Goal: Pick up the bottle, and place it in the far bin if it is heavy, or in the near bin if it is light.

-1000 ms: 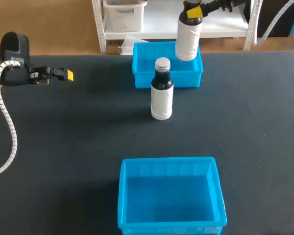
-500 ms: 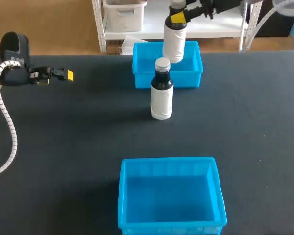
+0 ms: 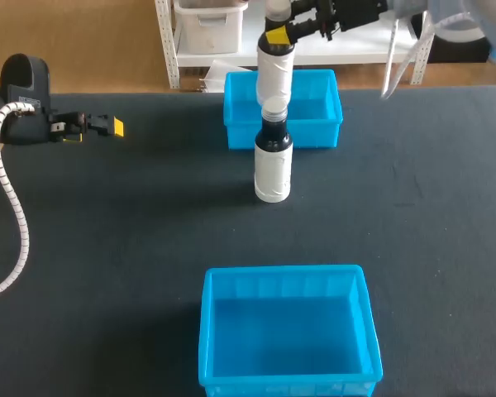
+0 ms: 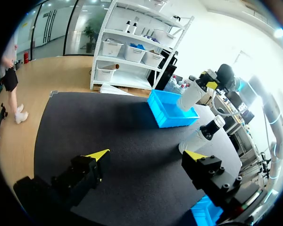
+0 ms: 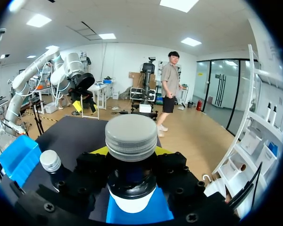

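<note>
**Head view.** At upper centre your right claw (image 3: 276,36) grips the held bottle (image 3: 274,78) by its neck, over the left part of the far bin (image 3: 318,136). The standing bottle (image 3: 273,165) is upright on the bench (image 3: 132,231) just in front of that bin. The near bin (image 3: 208,331) is at lower centre.

**Left wrist view.** Your left claw (image 4: 146,155) is spread wide and holds nothing.

**Right wrist view.** The right claw's fingers clamp the held bottle from both sides.

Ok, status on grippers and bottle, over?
Right gripper shut on bottle at the neck, aloft over far bin. Left gripper open, empty, out left. Second bottle stands just before far bin, close under the held one.
</note>
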Available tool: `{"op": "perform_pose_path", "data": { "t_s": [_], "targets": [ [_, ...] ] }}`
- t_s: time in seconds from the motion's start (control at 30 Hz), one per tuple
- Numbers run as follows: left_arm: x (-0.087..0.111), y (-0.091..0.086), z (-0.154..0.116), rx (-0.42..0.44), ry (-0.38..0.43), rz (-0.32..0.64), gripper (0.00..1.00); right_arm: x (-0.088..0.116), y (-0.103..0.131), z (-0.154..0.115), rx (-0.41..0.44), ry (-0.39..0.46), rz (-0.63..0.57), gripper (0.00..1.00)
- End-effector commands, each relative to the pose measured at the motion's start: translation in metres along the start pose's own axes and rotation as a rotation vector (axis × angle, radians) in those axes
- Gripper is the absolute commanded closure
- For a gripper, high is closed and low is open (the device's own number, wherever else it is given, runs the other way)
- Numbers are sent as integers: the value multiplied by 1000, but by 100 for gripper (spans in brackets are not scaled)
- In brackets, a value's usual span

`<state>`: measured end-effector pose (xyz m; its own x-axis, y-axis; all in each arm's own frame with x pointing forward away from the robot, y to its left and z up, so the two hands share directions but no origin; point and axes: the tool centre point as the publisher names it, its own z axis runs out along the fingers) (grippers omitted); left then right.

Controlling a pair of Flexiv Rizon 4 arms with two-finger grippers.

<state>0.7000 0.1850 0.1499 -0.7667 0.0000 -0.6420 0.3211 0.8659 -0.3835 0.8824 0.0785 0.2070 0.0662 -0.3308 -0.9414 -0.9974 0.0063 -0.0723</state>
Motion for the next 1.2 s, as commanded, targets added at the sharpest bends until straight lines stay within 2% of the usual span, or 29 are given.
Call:
{"op": "perform_pose_path", "data": {
  "t_s": [0.03,0.53,1.2],
  "targets": [
    [0,0,0,0,0,0,0,2,-22,10,-330,-1,5,100],
    [0,0,0,0,0,0,0,16,-23,36,-378,-1,21,100],
    [0,0,0,0,0,0,0,38,-40,45,-378,-13,32,100]
  ]
}}
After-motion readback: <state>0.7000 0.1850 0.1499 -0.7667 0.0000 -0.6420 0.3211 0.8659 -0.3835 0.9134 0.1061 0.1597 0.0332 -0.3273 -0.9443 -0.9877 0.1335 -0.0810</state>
